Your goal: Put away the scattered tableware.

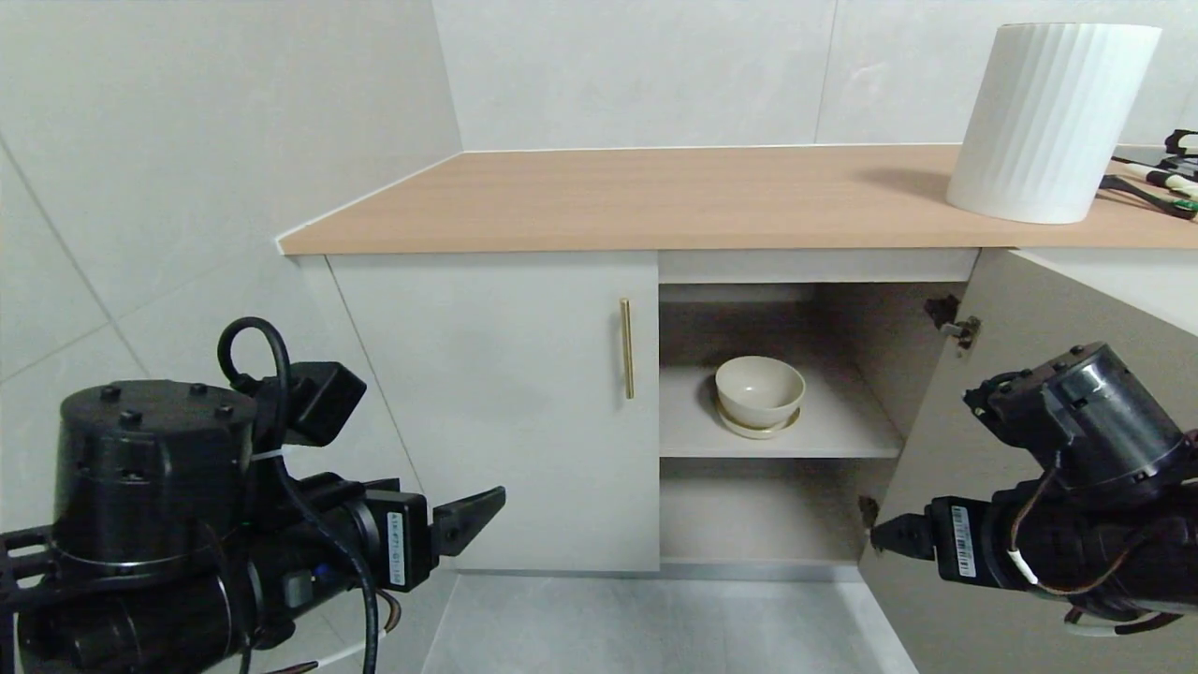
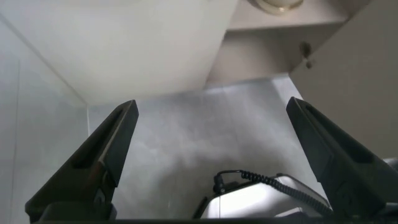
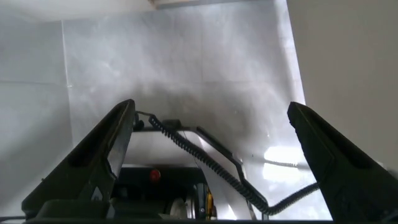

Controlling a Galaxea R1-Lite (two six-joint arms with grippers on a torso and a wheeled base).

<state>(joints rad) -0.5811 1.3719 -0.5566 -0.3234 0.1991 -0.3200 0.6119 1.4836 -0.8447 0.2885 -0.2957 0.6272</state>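
Bowl (image 1: 759, 388) sits on a saucer (image 1: 758, 429) on the middle shelf (image 1: 842, 426) of the cabinet, whose right door (image 1: 983, 449) stands open. Both look ceramic — stiff, glazed, probably slippery and easy to chip; the bowl's rim seems the natural hold, one finger inside, one outside. Headroom under the countertop (image 1: 655, 197) is modest, and the closed left door (image 1: 496, 402) bounds one side. Left end effector (image 1: 473, 515) and right end effector (image 1: 884, 535) hang low outside — both released, empty.
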